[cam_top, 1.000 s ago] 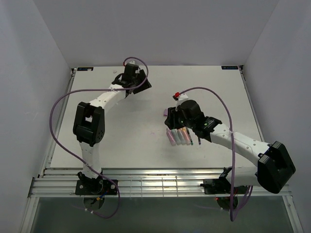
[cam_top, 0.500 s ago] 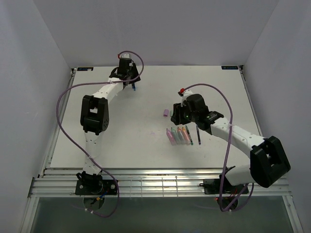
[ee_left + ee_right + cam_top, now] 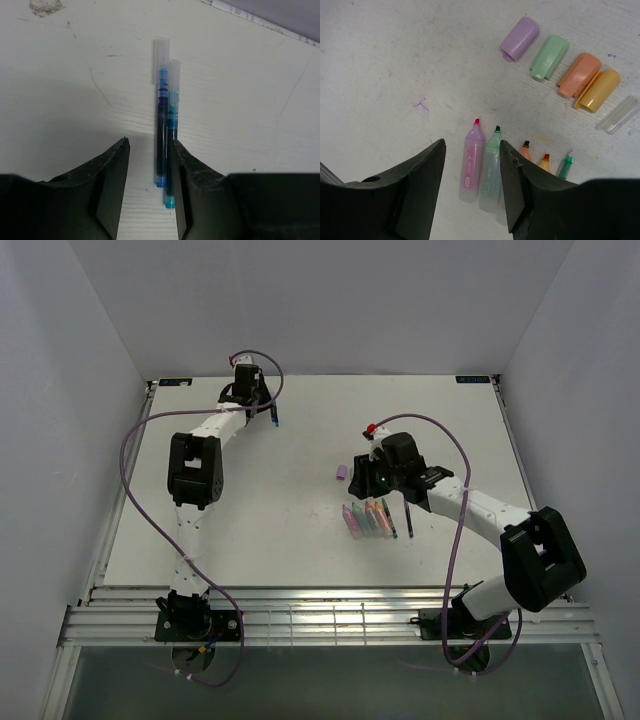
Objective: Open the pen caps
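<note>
In the right wrist view, four uncapped markers lie side by side: pink (image 3: 472, 162), mint green (image 3: 491, 167), orange (image 3: 525, 149) and yellow-orange (image 3: 545, 161), with a thin green pen (image 3: 565, 166) beside them. Beyond them lie loose caps: purple (image 3: 519, 38), green (image 3: 549, 56), orange (image 3: 579, 75), yellow (image 3: 598, 90) and a clear one (image 3: 617, 115). My right gripper (image 3: 471, 146) hovers open and empty over the pink and green markers. My left gripper (image 3: 149, 145) is open over two slim blue pens (image 3: 161, 130) whose clear caps (image 3: 161, 52) are at their far ends.
From above, the purple cap (image 3: 342, 474) lies left of my right gripper (image 3: 368, 480), and the marker row (image 3: 365, 520) and a thin dark pen (image 3: 409, 520) lie in front of it. My left gripper (image 3: 262, 408) is near the table's back edge (image 3: 320, 377), by the blue pens (image 3: 273, 418).
My left arm has swung left toward the back corner, uncovering the blue pens. My right gripper has moved only a little and is still by the marker row.
</note>
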Action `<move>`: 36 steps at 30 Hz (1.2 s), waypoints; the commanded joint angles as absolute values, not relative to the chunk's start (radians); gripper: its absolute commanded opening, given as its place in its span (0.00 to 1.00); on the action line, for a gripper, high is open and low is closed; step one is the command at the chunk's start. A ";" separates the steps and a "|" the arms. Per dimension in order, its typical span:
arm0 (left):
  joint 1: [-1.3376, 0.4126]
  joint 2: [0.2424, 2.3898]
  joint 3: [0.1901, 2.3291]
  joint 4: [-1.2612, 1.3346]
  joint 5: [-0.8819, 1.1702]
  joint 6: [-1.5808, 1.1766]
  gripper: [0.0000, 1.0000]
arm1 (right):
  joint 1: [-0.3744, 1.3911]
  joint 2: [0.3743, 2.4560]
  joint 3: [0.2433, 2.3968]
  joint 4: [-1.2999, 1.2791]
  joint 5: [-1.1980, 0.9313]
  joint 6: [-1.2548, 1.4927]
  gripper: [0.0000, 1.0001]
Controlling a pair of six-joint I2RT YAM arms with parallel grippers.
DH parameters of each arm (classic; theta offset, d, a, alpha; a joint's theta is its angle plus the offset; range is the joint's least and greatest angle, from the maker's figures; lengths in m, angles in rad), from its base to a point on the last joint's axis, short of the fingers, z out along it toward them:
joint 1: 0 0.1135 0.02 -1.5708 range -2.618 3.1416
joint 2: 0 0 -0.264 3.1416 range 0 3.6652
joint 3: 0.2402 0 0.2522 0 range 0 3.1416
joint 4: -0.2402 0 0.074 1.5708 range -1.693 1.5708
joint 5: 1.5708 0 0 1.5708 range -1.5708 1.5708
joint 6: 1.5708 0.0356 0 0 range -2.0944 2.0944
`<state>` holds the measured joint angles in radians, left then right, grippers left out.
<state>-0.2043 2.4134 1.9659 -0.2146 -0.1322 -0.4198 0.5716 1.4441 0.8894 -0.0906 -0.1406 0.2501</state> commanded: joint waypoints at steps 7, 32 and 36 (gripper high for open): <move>-0.178 2.433 2.016 -0.147 -0.100 -0.402 0.47 | 0.554 1.460 0.925 -0.023 -0.178 0.250 0.54; -0.176 2.480 2.002 -0.117 -0.046 -0.408 0.44 | 0.526 1.447 0.885 -0.012 -0.199 0.262 0.54; -0.176 2.485 1.999 -0.118 -0.038 -0.402 0.43 | 0.525 1.442 0.882 0.018 -0.201 0.264 0.54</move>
